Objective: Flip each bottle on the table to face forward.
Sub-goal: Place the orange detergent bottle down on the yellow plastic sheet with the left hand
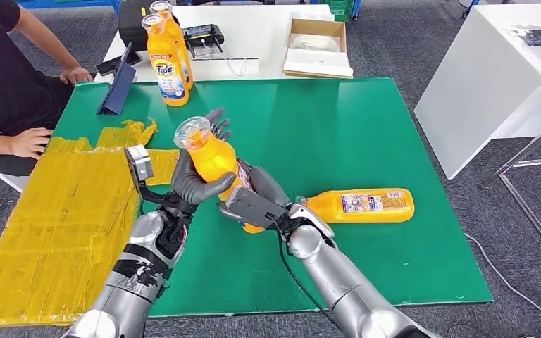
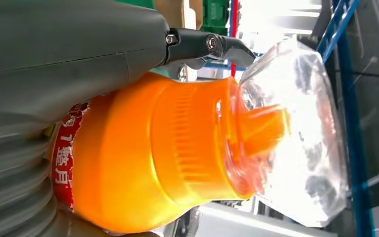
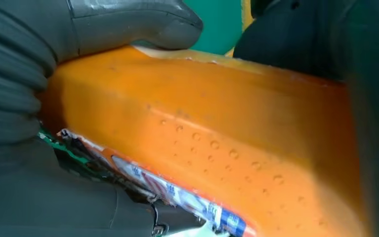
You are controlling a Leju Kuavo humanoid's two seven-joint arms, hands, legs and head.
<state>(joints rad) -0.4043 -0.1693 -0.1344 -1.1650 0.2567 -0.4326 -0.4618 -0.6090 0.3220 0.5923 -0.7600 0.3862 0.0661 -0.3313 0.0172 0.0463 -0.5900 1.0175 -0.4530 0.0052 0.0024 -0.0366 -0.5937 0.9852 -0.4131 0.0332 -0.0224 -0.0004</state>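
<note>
The green surface [image 1: 394,141] has broad bare room on its far and right-hand stretches, while its left side is covered by a crinkled yellow sheet [image 1: 63,218] that runs to the left and near edges; a white table [image 1: 493,77] stands just off the right edge and another white table [image 1: 253,35] butts against the far edge. Both hands meet over the middle of the green surface around one orange bottle [image 1: 211,158], held up off the surface and tilted, its clear cap [image 1: 191,132] pointing up and away. The left hand [image 1: 194,176] wraps the bottle's upper body, thumb on the near side and dark fingers [image 1: 218,123] rising behind the neck; the right hand [image 1: 253,201] grips the lower body, with the thumb pressed flat on the orange plastic in the right wrist view. The left wrist view shows a ribbed orange collar under the transparent cap and a red label edge by the palm. A second orange bottle [image 1: 359,205] lies on its side just right of the hands, label up, cap toward them. Two more bottles [image 1: 167,60] stand upright at the far-left edge. A person's hand [image 1: 32,142] rests on the yellow sheet's corner
</note>
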